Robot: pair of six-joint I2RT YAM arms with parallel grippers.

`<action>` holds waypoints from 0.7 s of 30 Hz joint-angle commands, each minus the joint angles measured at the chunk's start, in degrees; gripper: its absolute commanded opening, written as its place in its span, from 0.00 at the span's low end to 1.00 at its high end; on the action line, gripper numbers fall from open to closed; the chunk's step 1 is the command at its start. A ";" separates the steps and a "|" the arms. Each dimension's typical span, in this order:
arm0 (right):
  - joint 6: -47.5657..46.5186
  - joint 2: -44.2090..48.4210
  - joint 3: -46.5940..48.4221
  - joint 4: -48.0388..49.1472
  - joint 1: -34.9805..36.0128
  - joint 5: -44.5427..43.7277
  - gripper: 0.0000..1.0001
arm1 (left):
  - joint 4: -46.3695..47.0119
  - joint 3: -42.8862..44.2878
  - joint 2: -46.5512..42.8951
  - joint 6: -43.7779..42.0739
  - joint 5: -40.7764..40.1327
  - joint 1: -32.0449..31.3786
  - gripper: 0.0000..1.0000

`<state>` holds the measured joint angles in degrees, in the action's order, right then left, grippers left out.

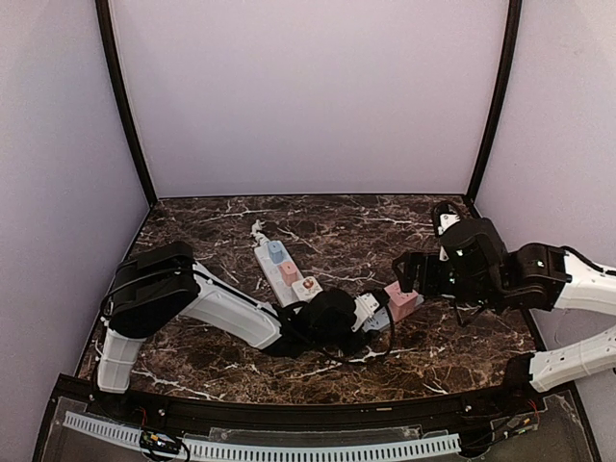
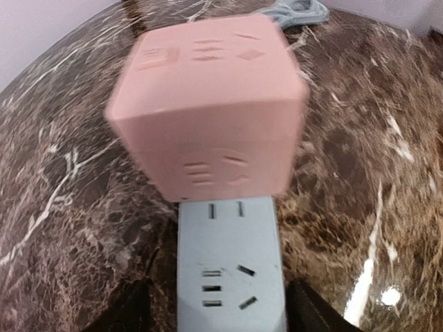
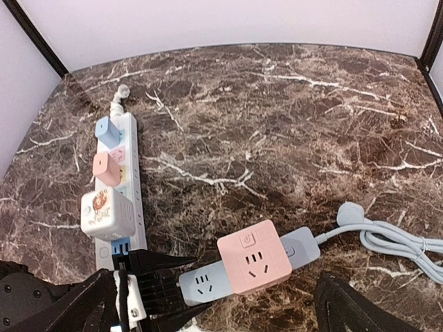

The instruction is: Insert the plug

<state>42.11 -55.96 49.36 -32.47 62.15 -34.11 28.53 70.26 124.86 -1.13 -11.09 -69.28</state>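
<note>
1. Two power strips lie on the table (image 1: 337, 231): a white strip (image 3: 133, 159) and a grey strip (image 3: 208, 283).
2. There are four plug-in blocks. Three sit on the white strip: a blue adapter (image 3: 105, 129), a pink adapter (image 3: 106, 168) and a white cube (image 3: 102, 213). One pink cube (image 3: 254, 266) sits on the grey strip.
3. The pink cube sits flush at mid-strip with its socket face up. The grey strip's long axis runs left to right, and its right end lies slightly farther from the arms. One cable (image 3: 387, 238) leaves that end.
4. The left gripper (image 1: 378, 318) straddles the grey strip's left end. It is released, with marble showing beside one finger.
5. The right gripper (image 1: 412, 274) is spread wide and empty, just beyond the pink cube.
</note>
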 commanded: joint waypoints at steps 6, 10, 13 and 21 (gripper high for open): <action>-6.94 1.81 -0.89 11.89 0.25 -10.25 0.99 | -2.93 -0.59 -7.28 -1.83 -0.74 1.25 0.91; -12.57 2.74 -2.20 18.81 0.20 -13.86 0.98 | -4.33 -4.02 -14.27 -2.17 -3.53 1.25 0.94; -17.88 3.24 -2.60 23.45 0.21 -14.85 0.99 | -5.21 -7.24 -21.20 -2.88 -8.12 1.25 0.94; -24.43 4.56 -3.85 30.80 -3.41 -14.82 0.99 | -6.73 -20.09 -39.16 -6.12 -23.58 3.43 0.95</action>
<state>22.46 -52.18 46.11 -7.99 61.54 -48.01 24.67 56.18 93.06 -4.91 -24.08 -67.75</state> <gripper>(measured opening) 0.985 0.947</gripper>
